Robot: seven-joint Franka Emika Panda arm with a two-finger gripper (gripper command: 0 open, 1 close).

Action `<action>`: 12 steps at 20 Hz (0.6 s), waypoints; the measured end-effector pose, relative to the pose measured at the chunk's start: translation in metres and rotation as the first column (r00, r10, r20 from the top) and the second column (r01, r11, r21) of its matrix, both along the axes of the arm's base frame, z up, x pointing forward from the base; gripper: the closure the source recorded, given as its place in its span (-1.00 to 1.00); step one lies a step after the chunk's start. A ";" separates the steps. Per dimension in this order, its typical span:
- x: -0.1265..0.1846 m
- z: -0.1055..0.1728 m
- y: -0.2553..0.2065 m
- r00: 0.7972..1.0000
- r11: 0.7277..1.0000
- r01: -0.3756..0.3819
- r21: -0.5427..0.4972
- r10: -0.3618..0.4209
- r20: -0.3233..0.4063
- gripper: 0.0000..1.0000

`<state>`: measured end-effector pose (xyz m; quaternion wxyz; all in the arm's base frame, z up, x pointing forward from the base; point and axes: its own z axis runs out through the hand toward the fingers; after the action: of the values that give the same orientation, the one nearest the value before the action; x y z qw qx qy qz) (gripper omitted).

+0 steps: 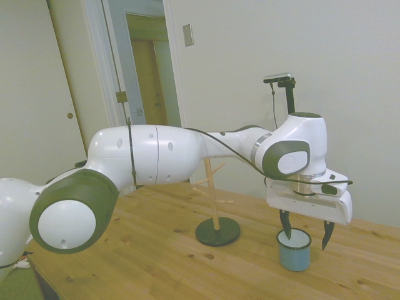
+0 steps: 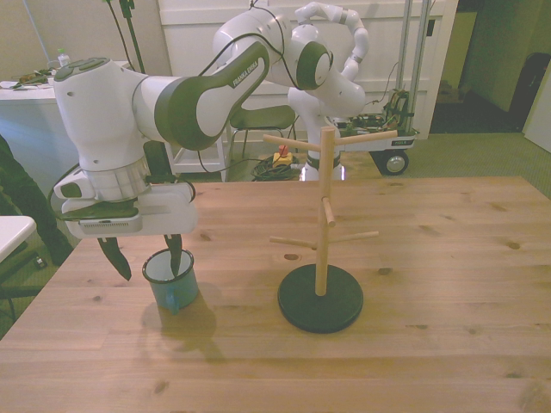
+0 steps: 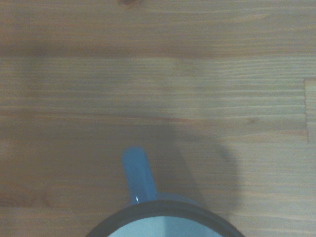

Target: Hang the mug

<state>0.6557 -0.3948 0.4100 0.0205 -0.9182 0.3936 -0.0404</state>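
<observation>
The light-blue mug point(image 2: 171, 282) stands upright on the wooden table point(image 2: 430, 258), at the front view's left; it also shows in the side view point(image 1: 294, 251). My gripper point(image 2: 151, 274) hangs over it, open, with one finger dipping inside the mug's rim and the other outside the wall point(image 1: 306, 242). The wrist view shows the mug's dark rim point(image 3: 158, 213) and its blue handle point(image 3: 139, 177) from above. The wooden rack point(image 2: 324, 215) with several pegs stands on a round black base point(image 2: 320, 301) beside the mug, toward the front view's right point(image 1: 217, 232).
Behind the table's far edge stand a second white robot point(image 2: 318, 60), a chair point(image 2: 258, 120) and a wheeled cart point(image 2: 392, 146). The table's left edge lies close to the mug. A doorway point(image 1: 150, 69) shows in the side view.
</observation>
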 end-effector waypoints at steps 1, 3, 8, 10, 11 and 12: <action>0.000 -0.003 0.001 1.000 1.000 0.000 0.002 0.000 -0.003 -1.00; 0.000 -0.007 0.000 1.000 1.000 0.003 0.005 -0.003 -0.009 1.00; 0.001 -0.018 0.000 1.000 1.000 0.017 -0.005 -0.017 0.005 1.00; 0.001 -0.019 -0.001 1.000 1.000 0.025 -0.007 -0.025 0.008 1.00; 0.001 -0.020 -0.001 1.000 1.000 0.027 -0.006 -0.027 0.008 1.00; 0.002 -0.020 0.000 1.000 1.000 0.028 -0.006 -0.027 0.009 1.00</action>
<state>0.6574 -0.3947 0.3895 0.0187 -0.9125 0.4060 -0.0458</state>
